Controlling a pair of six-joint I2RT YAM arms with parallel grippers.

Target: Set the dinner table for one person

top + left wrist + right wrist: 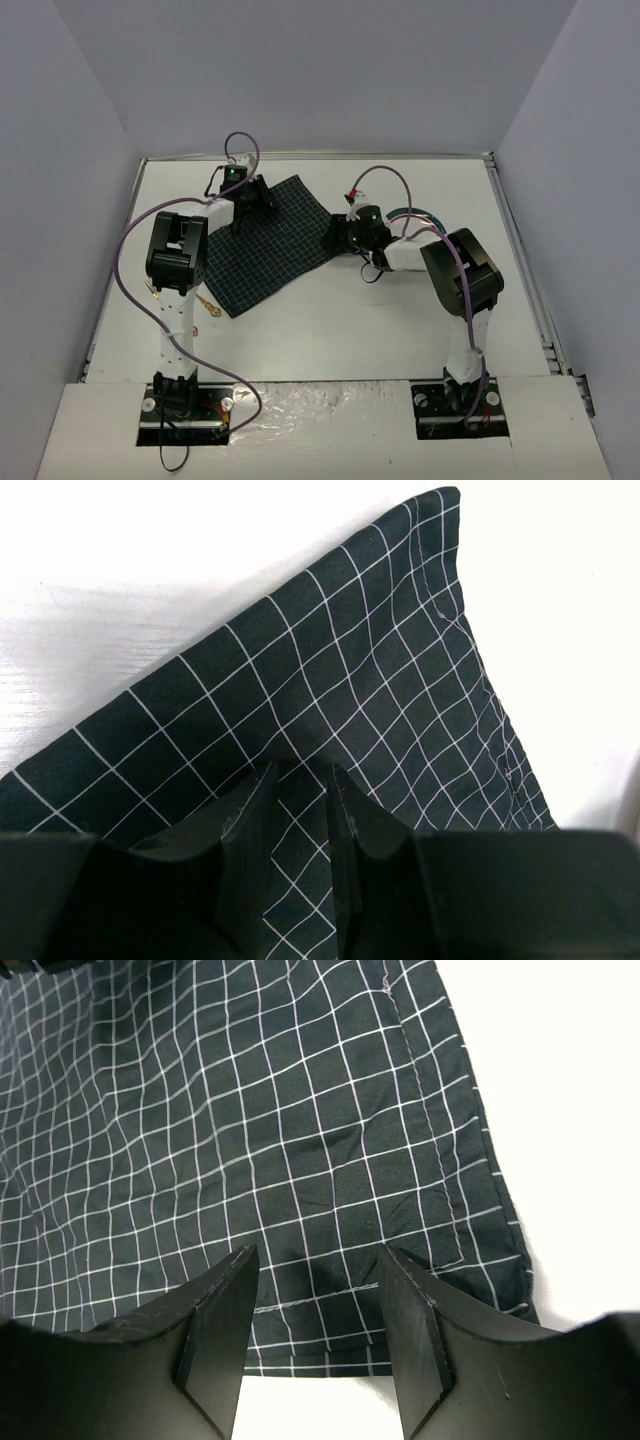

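The white dinner table (330, 330) carries a dark green checked cloth (270, 250), lying skewed at left of centre. My left gripper (257, 203) is low over the cloth's far left edge. In the left wrist view its jaws (302, 772) stand a narrow gap apart, with flat cloth (380, 660) showing between them. My right gripper (336, 238) is at the cloth's right corner. In the right wrist view it (315, 1255) is open and straddles the hemmed edge of the cloth (250, 1110), with bare table (570, 1080) beside it.
Gold-coloured cutlery (209, 307) lies on the table by the left arm, near the cloth's near corner. A teal curved rim (416, 213) shows partly behind the right arm. Grey walls close in the table on three sides.
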